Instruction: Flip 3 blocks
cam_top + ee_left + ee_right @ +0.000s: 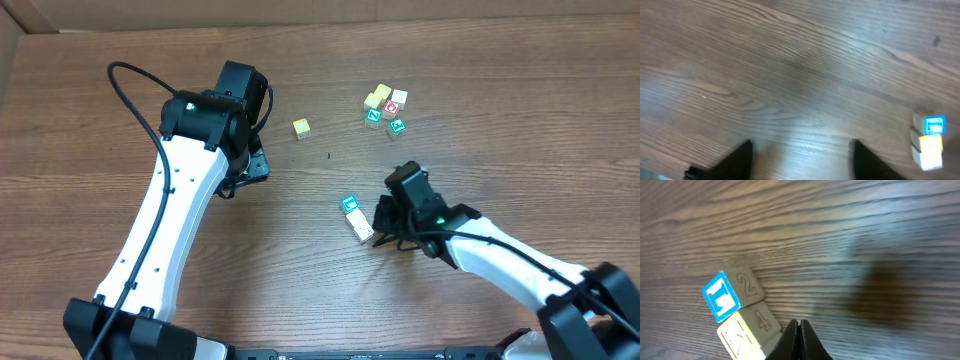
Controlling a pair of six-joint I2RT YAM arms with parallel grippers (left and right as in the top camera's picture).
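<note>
Overhead, the desk (480,60) is a brown wood-grain sheet, matte and streaked. Its near edge is covered by the arm bases.

The left arm (175,210) is a smooth white shell with black joints. Its bulky wrist hides its own hand from above. The right arm (510,260) has the same finish and runs off the near right corner.

In the left wrist view, which is blurred, the left hand (801,150) shows only two dark finger stubs cut off by the bottom edge. They stand well apart over bare wood with nothing between them.

The right hand (799,330) has its two black fingers pressed flat together into a narrow wedge, gripping nothing. Its tip is just beside the cream block (747,332), and I cannot tell whether it touches.

A cluster of small cubes (385,108) sits near the far edge, just right of centre. It includes yellow, whitish, red-faced and green-faced ones, too small to read.

The pale yellow block (301,128) lies alone toward the far middle of the desk, and its print cannot be made out.

The teal-faced block (720,299) lies mid-desk against the cream block. It is a pale wooden cube with a carved 2 on one side. The cream block shows a carved 4 and faint line print, and the frame bottom cuts it off. In the left wrist view both smear into blue, yellow and cream bands.
</note>
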